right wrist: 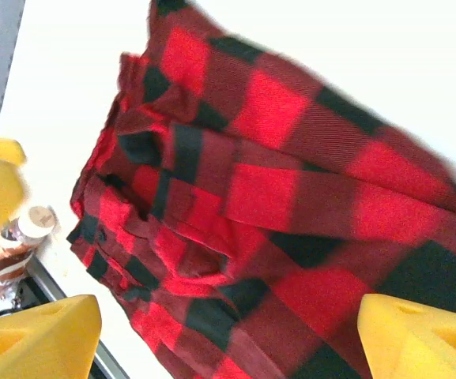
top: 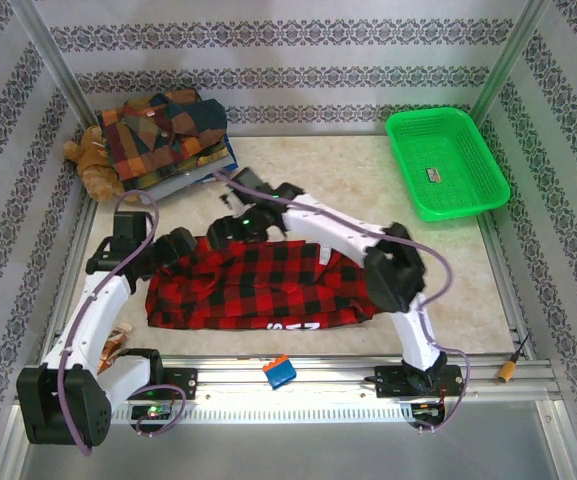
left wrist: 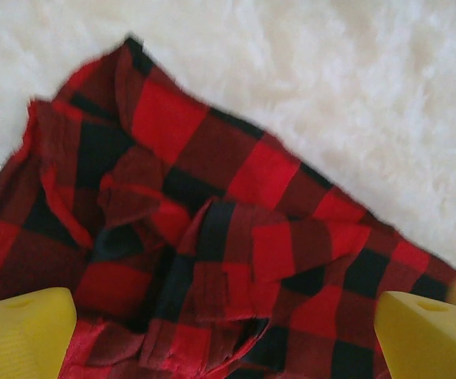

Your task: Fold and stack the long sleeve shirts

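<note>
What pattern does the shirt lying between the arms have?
The shirt is red-and-black check, clearest in the left wrist view.

There is one red-and-black shirt (top: 258,285); beyond it are one stack of folded plaid shirts (top: 166,135), number unclear, one teddy bear (top: 91,158), one green basket (top: 458,150).
</note>
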You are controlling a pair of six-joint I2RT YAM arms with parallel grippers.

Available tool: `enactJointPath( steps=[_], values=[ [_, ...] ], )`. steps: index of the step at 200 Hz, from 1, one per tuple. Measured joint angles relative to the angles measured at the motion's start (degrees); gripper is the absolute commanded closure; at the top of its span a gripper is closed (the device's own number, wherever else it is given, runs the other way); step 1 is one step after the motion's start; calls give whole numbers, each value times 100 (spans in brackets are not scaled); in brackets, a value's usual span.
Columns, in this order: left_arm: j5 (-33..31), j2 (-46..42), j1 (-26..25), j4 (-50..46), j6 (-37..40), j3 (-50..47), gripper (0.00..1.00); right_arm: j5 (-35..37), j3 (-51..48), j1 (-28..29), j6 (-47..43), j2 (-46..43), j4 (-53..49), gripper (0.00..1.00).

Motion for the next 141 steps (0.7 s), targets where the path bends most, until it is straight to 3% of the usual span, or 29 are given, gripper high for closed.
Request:
enactJointPath(
  steps=[9,21,38,54,78,141],
  values=[
    [79,96,-37,-13,-7,-39,4,96,-385,-184,94,-450,33,21],
    [216,223,-157,2,-22,-39,8,168,-933,-437,245,-1043,68,33],
    [470,407,-470,120,-70,-33,26,190,-1781,-828,522,-1753,127,56],
    [678,704,-922,308,-166,11,40,210,-2470,-1134,723,-2127,144,66],
    [911,1296,-1357,608,-240,66,44,210,-3187,-1364,949,-2184,144,73],
    [367,2767,-1126,863,-251,190,52,483,-3775,-1714,1207,-1532,422,76]
  ],
)
